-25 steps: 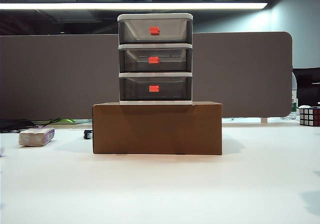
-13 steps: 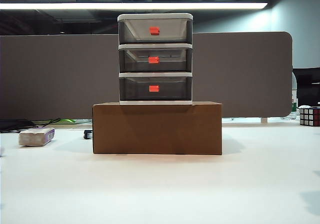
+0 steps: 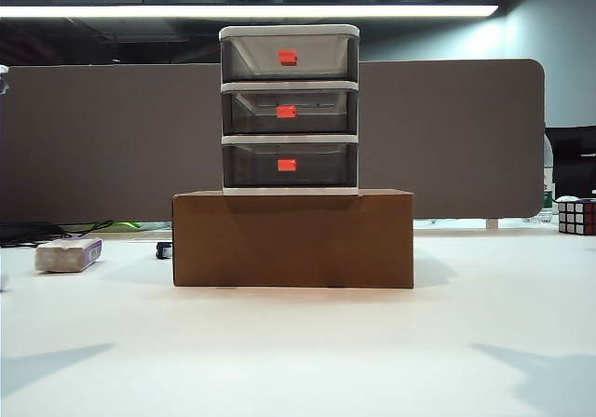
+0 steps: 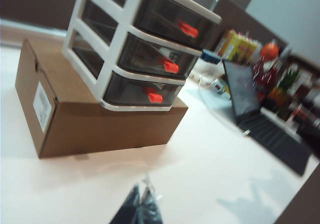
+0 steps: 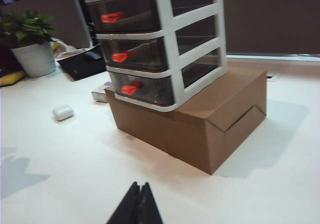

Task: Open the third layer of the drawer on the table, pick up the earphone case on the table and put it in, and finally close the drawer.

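**Both grippers closed and empty, drawer unit untouched**

Left gripper: dark fingertips pressed together, holding nothing, hovering over bare table, angled toward the drawer's front from one side. Right gripper: same story, black fingers meeting in a point, nothing between them, aimed at the unit from the opposite side. Neither arm is visible in the exterior view, only soft shadows on the tabletop at both lower corners.

The drawer: glossy white plastic frame, three smoky translucent bins, each with a small red-orange tab. All three sit flush. The third layer is shut. Unit stands on a matte brown cardboard box.

Earphone case: small smooth white rounded pebble, lying on the table, well apart from the box, near a potted plant.

White-and-purple block at left, Rubik's cube far right.
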Robot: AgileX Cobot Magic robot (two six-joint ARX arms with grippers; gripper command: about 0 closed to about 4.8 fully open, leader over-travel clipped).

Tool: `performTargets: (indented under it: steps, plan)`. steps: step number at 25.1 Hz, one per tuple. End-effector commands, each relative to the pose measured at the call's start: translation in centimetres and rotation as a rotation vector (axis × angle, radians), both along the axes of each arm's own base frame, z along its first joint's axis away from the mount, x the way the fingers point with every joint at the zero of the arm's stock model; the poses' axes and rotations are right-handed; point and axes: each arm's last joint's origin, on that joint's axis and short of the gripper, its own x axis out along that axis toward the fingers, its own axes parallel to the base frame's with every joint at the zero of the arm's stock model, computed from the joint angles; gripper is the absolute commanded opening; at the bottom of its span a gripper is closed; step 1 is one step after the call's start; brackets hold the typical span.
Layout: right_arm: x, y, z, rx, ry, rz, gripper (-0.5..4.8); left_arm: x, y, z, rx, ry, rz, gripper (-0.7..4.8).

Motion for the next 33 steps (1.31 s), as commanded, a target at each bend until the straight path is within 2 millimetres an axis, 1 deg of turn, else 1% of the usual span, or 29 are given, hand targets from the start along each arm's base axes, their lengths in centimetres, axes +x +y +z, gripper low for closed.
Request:
performTargets:
  steps: [1, 4, 8, 12, 14, 15, 17, 18, 19, 20, 21, 22, 23, 24, 25, 26, 28, 29, 30, 33]
  plan:
    - [0.0, 0.0, 0.0, 0.066, 0.037, 0.012, -0.06, 0.0, 0.0, 0.2, -0.058, 0.045, -0.002, -0.05]
    - [0.0, 0.0, 0.0, 0.164, 0.116, 0.019, -0.06, 0.1, 0.0, 0.0, -0.053, 0.052, 0.052, -0.05]
    - [-0.2, 0.2, 0.3, 0.187, 0.122, 0.099, -0.06, -0.1, -0.8, 0.2, -0.040, 0.021, 0.070, -0.03]
    - [-0.4, 0.7, 0.9, 0.203, 0.114, 0.159, -0.06, -0.6, -2.5, 0.4, -0.012, -0.029, 0.091, -0.01]
    - [-0.4, 0.9, 1.2, 0.208, 0.105, 0.146, -0.06, -0.9, -3.4, 0.3, 0.013, -0.033, 0.091, -0.01]
    - [-0.5, 1.1, 1.7, 0.213, 0.088, 0.132, -0.06, -1.2, -4.2, 0.3, 0.057, -0.058, 0.085, -0.01]
    - [-0.7, 1.3, 2.4, 0.205, 0.054, 0.130, -0.06, -1.7, -5.3, 0.4, 0.104, -0.107, 0.107, -0.01]
    - [-0.8, 1.4, 2.7, 0.197, 0.044, 0.127, -0.06, -1.8, -5.7, 0.6, 0.110, -0.125, 0.120, 0.04]
    - [-0.8, 1.5, 3.0, 0.183, 0.035, 0.119, -0.06, -1.9, -6.2, 0.8, 0.115, -0.151, 0.137, 0.25]
    - [-0.7, 1.6, 3.2, 0.174, 0.032, 0.107, -0.06, -1.8, -6.5, 0.9, 0.126, -0.163, 0.138, 0.28]
    - [-0.6, 1.6, 3.4, 0.166, 0.038, 0.096, -0.06, -1.6, -6.9, 0.8, 0.134, -0.163, 0.144, 0.31]
    - [-0.3, 1.7, 3.5, 0.154, 0.050, 0.086, -0.06, -1.3, -7.2, 0.7, 0.145, -0.156, 0.148, 0.60]
    - [0.0, 1.7, 3.7, 0.138, 0.065, 0.079, -0.06, -1.0, -7.6, 0.5, 0.161, -0.147, 0.152, 1.21]
    - [0.2, 1.8, 3.8, 0.123, 0.073, 0.077, -0.06, -0.7, -8.0, 0.5, 0.173, -0.141, 0.158, 1.44]
    - [0.7, 1.9, 4.1, 0.104, 0.089, 0.075, -0.06, -0.3, -8.6, 0.6, 0.193, -0.130, 0.155, 1.53]
    - [1.0, 2.0, 4.3, 0.094, 0.098, 0.075, -0.06, 0.0, -9.1, 0.6, 0.206, -0.124, 0.154, 1.53]
    - [2.1, 2.2, 5.1, 0.061, 0.140, 0.074, -0.06, 1.3, -11.1, 0.4, 0.246, -0.101, 0.146, 1.53]
    - [2.4, 2.3, 5.4, 0.054, 0.147, 0.077, -0.06, 1.6, -11.6, 0.3, 0.253, -0.097, 0.145, 1.53]
    - [2.9, 2.6, 5.9, 0.041, 0.165, 0.098, -0.06, 2.4, -12.8, 0.2, 0.259, -0.094, 0.141, 1.53]
    - [3.8, 3.1, 6.8, 0.031, 0.181, 0.125, -0.06, 3.3, -14.2, 0.1, 0.259, -0.094, 0.141, 1.52]
